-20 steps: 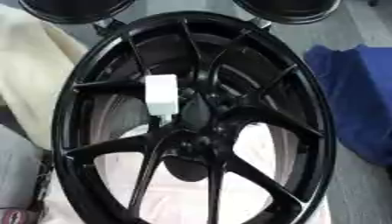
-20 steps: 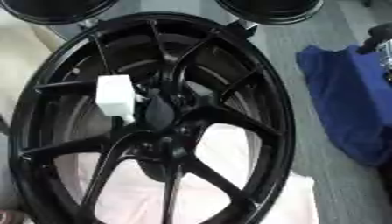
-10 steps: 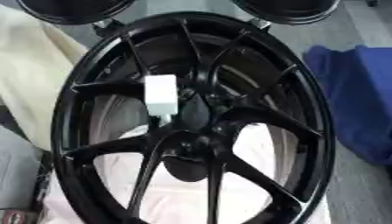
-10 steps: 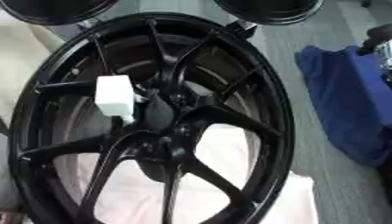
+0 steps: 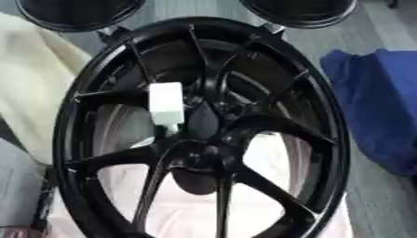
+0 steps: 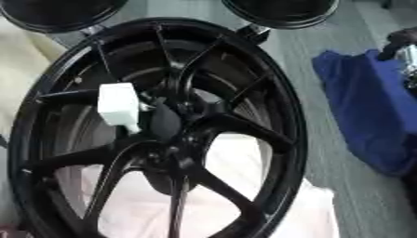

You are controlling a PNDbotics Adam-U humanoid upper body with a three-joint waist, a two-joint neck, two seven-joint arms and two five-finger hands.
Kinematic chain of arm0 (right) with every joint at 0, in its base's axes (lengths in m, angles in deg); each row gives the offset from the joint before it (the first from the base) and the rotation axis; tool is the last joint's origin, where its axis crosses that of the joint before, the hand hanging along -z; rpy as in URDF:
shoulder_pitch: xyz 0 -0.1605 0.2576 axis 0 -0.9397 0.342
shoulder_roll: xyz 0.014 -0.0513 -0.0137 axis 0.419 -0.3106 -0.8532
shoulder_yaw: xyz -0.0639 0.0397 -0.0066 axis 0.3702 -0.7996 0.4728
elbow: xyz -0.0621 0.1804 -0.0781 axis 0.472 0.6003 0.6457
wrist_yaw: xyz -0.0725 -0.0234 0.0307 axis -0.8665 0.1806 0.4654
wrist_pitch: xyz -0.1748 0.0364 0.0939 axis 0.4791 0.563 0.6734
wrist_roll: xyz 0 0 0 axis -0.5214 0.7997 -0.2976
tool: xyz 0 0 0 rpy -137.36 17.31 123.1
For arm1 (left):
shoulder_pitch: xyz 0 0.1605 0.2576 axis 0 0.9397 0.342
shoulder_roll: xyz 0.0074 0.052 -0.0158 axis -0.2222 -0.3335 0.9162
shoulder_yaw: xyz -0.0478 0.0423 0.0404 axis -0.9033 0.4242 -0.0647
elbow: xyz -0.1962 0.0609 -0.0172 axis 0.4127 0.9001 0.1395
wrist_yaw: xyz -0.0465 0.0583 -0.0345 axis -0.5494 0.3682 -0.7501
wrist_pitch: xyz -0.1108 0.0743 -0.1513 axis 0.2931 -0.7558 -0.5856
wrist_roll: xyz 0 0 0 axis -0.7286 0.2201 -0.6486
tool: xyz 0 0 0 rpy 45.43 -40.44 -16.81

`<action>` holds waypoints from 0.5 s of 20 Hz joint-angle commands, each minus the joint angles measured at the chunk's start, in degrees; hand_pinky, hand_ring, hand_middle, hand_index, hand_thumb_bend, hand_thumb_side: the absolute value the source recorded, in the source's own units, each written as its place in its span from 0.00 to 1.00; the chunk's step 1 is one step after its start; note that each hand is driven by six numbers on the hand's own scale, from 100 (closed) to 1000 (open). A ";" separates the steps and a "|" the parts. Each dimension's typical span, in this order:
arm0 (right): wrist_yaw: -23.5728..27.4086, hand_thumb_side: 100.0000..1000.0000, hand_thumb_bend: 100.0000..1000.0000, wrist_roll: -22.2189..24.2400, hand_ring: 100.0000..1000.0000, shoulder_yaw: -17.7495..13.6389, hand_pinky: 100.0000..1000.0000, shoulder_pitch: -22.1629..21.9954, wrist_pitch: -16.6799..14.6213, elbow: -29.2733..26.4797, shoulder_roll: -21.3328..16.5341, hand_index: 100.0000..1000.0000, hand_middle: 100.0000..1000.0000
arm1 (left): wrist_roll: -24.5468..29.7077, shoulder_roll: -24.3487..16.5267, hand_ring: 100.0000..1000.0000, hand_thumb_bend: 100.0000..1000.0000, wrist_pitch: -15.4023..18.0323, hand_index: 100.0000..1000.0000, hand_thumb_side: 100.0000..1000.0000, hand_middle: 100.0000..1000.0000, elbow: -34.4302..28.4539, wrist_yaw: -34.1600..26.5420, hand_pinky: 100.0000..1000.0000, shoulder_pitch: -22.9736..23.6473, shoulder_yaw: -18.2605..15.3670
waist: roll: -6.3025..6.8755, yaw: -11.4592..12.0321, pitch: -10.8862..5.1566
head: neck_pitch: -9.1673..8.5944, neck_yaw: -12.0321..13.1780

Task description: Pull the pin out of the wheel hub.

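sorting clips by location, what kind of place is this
Probably a car workshop or garage floor: a large black wheel with a white pin at its hub lies on pale cloth, with a blue cloth beside it.

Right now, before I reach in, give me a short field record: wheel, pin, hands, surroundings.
wheel: large black multi-spoke alloy wheel, filling the view, lying on a pale cloth
pin: white blocky piece at the hub, left of centre, still seated; its lower end narrows into the hub
hands: one robot hand shows at the upper right edge of the right eye view
surroundings: blue cloth right of the wheel; cream fabric on its left; two dark round objects at the top edge
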 commanded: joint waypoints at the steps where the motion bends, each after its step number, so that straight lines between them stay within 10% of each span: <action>1: -0.26 0.42 0.00 0.09 0.53 -0.32 0.75 0.06 0.17 -1.04 -2.40 0.57 0.46 | 10.34 -6.91 0.69 0.16 0.95 0.79 0.59 0.64 -0.87 -0.87 0.87 -3.03 1.59 | 0.31 -0.15 -1.71 | -0.61 -0.01; 10: -0.49 0.41 0.00 0.46 0.53 0.07 0.75 -0.21 0.35 -1.04 -3.42 0.57 0.46 | 23.29 -13.37 0.74 0.21 -0.61 0.80 0.59 0.66 -0.87 -8.10 0.86 -14.77 7.26 | 1.27 -1.36 -2.31 | -0.75 -0.03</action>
